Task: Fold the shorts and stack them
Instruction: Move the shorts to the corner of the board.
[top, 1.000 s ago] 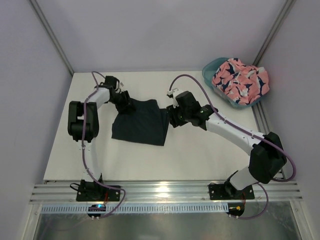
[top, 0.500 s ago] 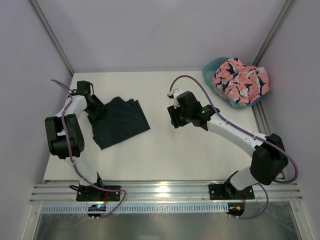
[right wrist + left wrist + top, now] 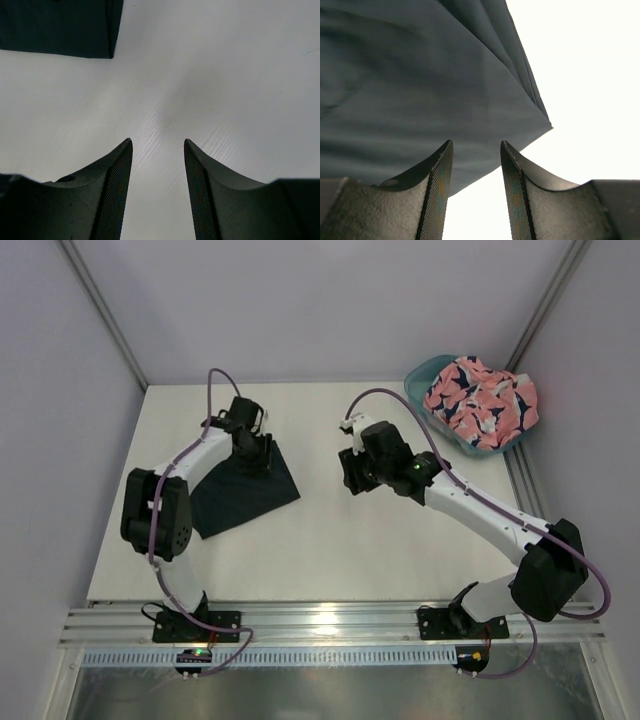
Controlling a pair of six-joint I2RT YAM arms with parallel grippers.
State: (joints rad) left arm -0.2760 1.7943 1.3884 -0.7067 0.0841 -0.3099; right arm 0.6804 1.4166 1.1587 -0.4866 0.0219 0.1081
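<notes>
The dark shorts (image 3: 243, 492) lie flat just beneath the left gripper (image 3: 476, 145), its jaws parted and empty. The right gripper (image 3: 157, 142), likewise parted and empty, hangs well apart from them.

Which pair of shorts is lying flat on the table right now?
The plain dark navy pair, lying flat on the table beneath the left tool. The pink printed pair sits crumpled in the teal tub.

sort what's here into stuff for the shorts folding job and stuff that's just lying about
For the job:
- dark navy shorts
- salmon pink patterned shorts, heaped in the tub

Just lying about:
- teal plastic tub
</notes>
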